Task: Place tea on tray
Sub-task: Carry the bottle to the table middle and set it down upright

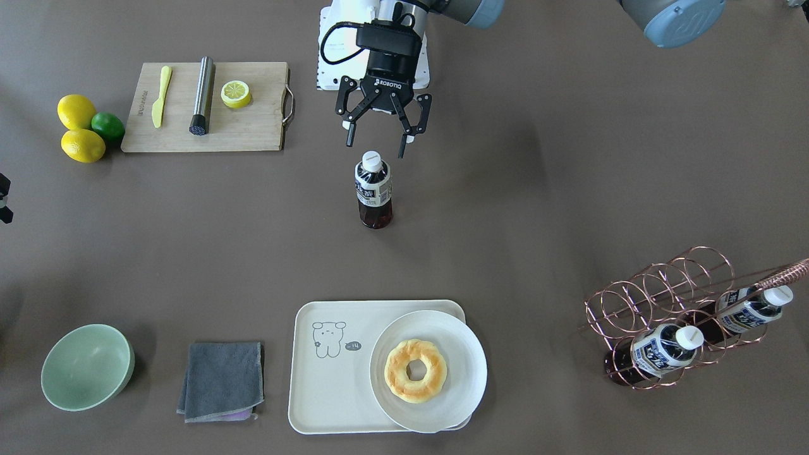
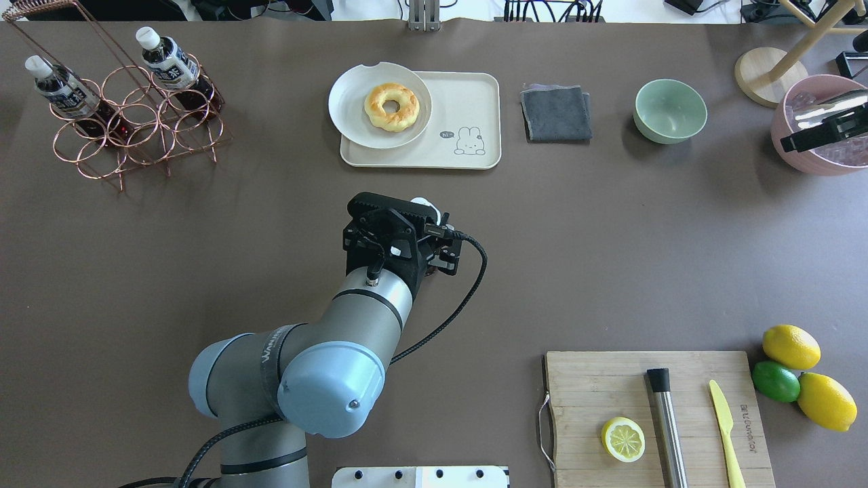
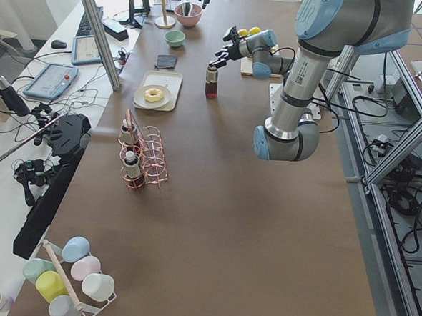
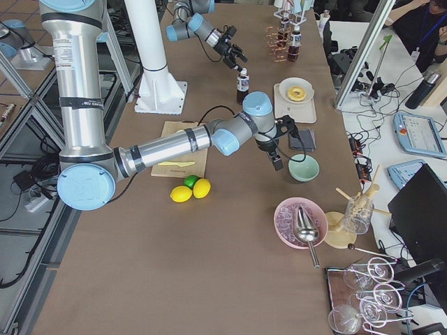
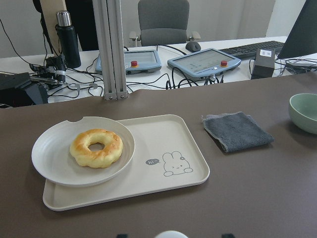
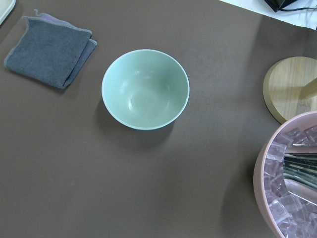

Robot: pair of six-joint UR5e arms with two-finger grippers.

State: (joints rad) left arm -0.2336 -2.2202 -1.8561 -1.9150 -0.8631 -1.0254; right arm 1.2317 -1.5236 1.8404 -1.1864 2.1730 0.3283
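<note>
The tea (image 1: pixel 373 193), a small bottle of dark liquid with a white cap, stands upright on the brown table, well short of the tray. My left gripper (image 1: pixel 376 145) is open, its fingers spread just above and behind the cap, touching nothing. The cap shows at the bottom edge of the left wrist view (image 5: pixel 171 234). The cream tray (image 1: pixel 328 392) lies at the far side, and a white plate (image 1: pixel 464 354) with a doughnut (image 1: pixel 415 370) covers one end of it. The bear end (image 5: pixel 173 148) is bare. My right gripper (image 4: pixel 278 155) hovers high near the green bowl; it is open.
A copper wire rack (image 1: pixel 670 303) holds two more bottles. A green bowl (image 1: pixel 87 366) and a grey cloth (image 1: pixel 221 379) lie beside the tray. A cutting board (image 1: pixel 253 126) carries a knife, a steel cylinder and a lemon half. A pink bowl of ice (image 2: pixel 820 159) sits at the table's end.
</note>
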